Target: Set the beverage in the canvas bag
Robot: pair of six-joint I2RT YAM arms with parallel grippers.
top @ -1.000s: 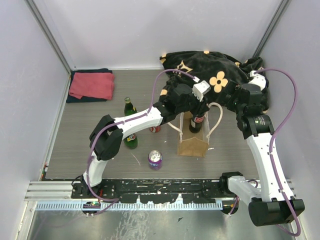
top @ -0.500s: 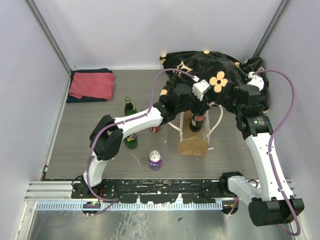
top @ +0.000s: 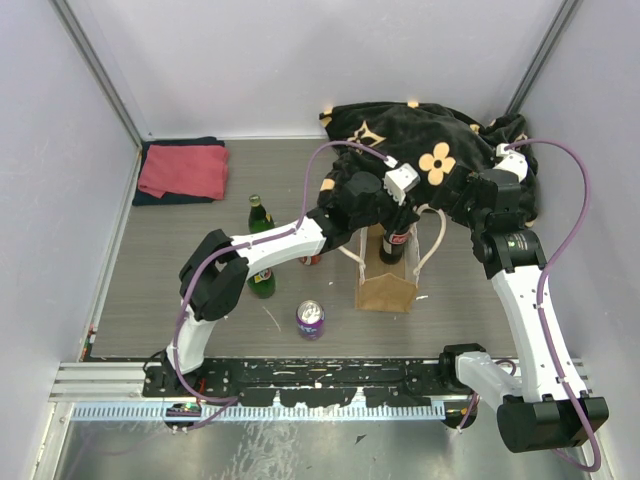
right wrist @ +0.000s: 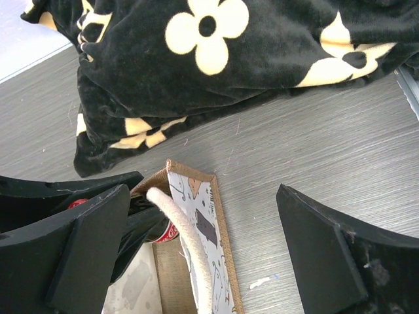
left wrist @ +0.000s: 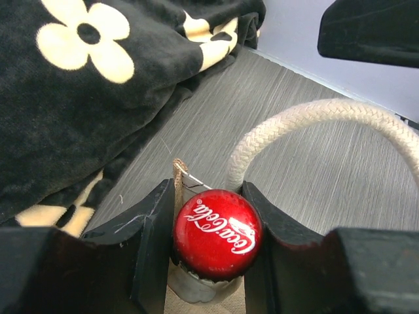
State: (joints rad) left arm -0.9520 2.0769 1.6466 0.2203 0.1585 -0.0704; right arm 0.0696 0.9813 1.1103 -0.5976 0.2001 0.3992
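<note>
Pinching the bottle cap (left wrist: 217,233), left gripper (left wrist: 209,222) holds the beverage (top: 394,244) inside canvas bag (top: 387,287); right gripper (right wrist: 206,243) gapes.

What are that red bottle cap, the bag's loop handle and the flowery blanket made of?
Red bottle cap: likely painted metal, glossy with printed script. Loop handle: braided cream rope, probably cotton. Blanket: soft plush fabric, fuzzy matte pile.
</note>
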